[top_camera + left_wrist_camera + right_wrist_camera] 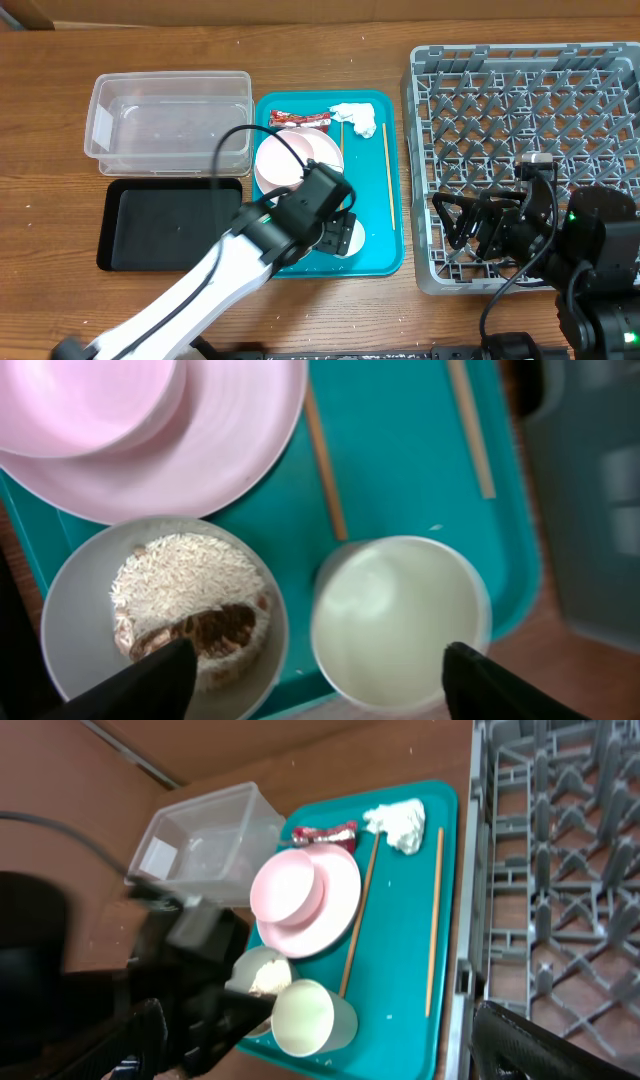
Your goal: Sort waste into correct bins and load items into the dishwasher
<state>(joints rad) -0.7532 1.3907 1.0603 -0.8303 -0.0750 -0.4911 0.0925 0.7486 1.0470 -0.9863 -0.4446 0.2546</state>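
On the teal tray my left gripper hangs open over the near end. One finger is above the grey bowl of rice and a brown scrap; the other finger is just right of the white cup. Two stacked pink plates lie behind them, a chopstick to their right and a second chopstick farther right. The red wrapper and white tissue lie at the tray's far end. My right gripper is open and empty over the dishwasher rack.
The clear tub stands left of the teal tray, with the shallow black tray in front of it. The left arm crosses the black tray's right corner. Bare wooden table lies to the left.
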